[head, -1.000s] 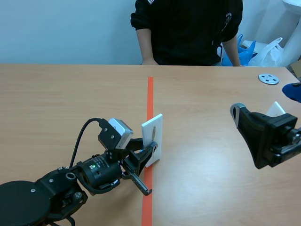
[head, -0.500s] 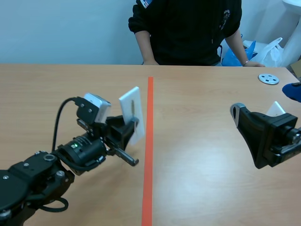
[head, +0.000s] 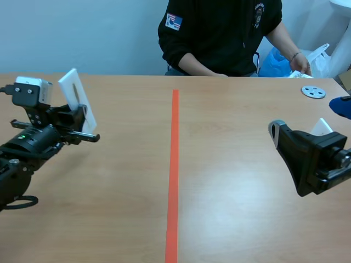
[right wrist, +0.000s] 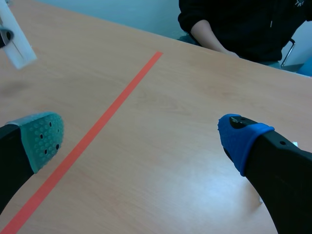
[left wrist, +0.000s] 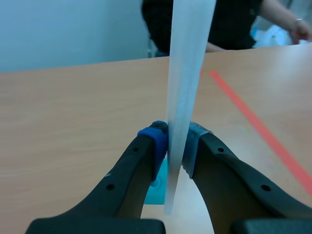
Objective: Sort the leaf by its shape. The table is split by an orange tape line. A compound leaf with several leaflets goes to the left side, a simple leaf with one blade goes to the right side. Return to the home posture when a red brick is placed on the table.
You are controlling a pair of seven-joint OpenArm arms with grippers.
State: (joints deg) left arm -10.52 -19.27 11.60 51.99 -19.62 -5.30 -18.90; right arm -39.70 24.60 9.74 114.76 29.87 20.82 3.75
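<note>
A white leaf card [head: 77, 98] is held upright above the table's far left side, well left of the orange tape line [head: 174, 164]. My left gripper [head: 83, 125] is shut on its lower edge. In the left wrist view the card [left wrist: 187, 73] stands edge-on, pinched between the blue pads [left wrist: 155, 139] of that gripper [left wrist: 176, 141]; the leaf on it is hidden. My right gripper [head: 299, 159] hangs open over the right side with nothing in it. Its wrist view shows the same gripper [right wrist: 144, 131] and, far off beside it, the card [right wrist: 17, 41].
A person [head: 219, 33] sits across the table, one hand near plastic bags [head: 315, 57] at the back right. A grey round disc [head: 313, 91] lies near the back right corner. A blue object [head: 341, 105] and something white [head: 322, 127] sit at the right edge.
My left arm has swung the card from the tape line far over to the left side and lifted it. The person's arm has reached toward the back right. The right arm kept still.
</note>
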